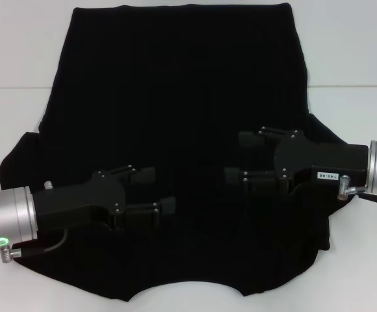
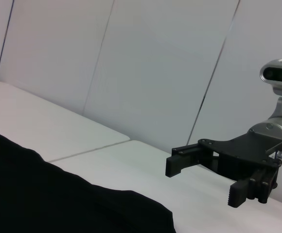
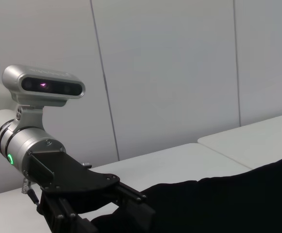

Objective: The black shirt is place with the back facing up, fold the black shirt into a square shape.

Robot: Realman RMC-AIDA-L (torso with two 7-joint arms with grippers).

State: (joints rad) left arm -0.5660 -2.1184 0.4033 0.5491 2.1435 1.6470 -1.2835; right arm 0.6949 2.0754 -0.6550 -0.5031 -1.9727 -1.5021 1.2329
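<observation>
Over black shirt (image 1: 175, 104) — left gripper (image 1: 165, 192), right gripper (image 1: 235, 158), jaws open; wrist views confirm.

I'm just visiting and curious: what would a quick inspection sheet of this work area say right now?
Surface: white table, with a seam across it.
Job's things: black shirt spread flat and unfolded, covering most of the table.
Clutter: nothing seen.
Grippers: left claw open, over the shirt's near left part; right claw open, over its near right part, the two pointing toward each other.
Cables: thin lead by the left wrist; a small fitting at the right wrist.
Surroundings: plain pale wall panels.
</observation>
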